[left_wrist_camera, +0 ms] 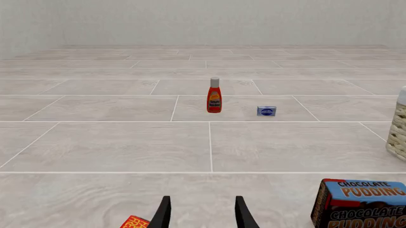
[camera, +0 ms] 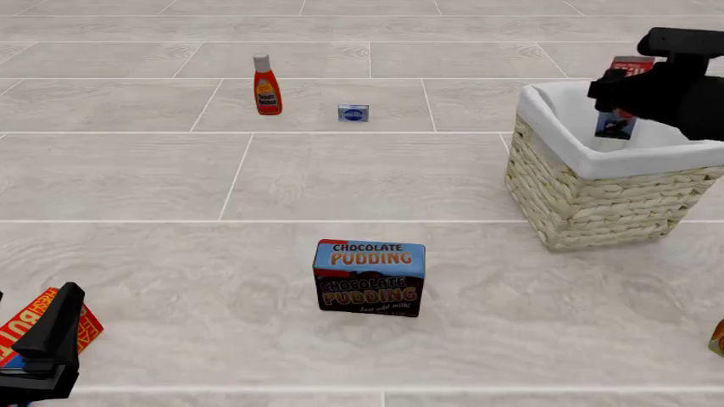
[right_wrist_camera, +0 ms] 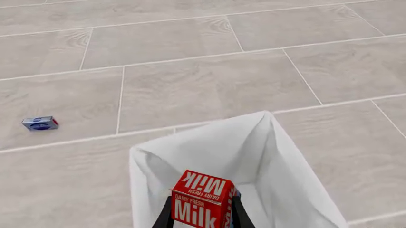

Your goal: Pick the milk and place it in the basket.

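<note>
Right claw [right_wrist_camera: 200, 214] clamped the small red-topped milk carton [right_wrist_camera: 200, 201] by its side walls, hanging over the white-lined pale wicker basket [camera: 588, 199]; judged light, stiff, crushable board, best gripped mid-body; left claw [left_wrist_camera: 201, 212] stood open.

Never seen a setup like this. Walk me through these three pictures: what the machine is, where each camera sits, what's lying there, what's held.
These are simulator renders of two robot arms over a tiled floor. One fixed camera looks down from above; one camera rides behind each gripper. The right gripper holds the milk over the basket, whose white lining shows in the right wrist picture. The left gripper is open and holds nothing. Also there: a chocolate pudding box, a red sauce bottle and a small blue packet.
</note>
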Robot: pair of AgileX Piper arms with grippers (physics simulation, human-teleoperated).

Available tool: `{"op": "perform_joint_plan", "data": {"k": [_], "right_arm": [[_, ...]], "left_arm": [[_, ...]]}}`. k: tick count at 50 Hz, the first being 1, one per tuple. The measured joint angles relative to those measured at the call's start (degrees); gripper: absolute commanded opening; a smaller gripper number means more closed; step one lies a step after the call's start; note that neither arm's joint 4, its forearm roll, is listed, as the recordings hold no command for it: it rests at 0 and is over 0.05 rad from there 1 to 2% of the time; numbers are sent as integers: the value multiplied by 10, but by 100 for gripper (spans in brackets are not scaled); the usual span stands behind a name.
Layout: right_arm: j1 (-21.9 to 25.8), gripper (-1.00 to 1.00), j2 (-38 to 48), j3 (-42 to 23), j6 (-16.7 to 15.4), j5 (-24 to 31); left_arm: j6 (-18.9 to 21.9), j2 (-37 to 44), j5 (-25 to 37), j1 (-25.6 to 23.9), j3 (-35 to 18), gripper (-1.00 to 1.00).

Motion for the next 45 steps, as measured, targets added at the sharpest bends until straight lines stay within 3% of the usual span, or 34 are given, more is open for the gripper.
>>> {"op": "perform_joint_plan", "data": {"k": [45], "right_arm": [[-21,-100,68,-11,-9,-20]], "left_arm": [[0,0,0,0,0,100]]}}
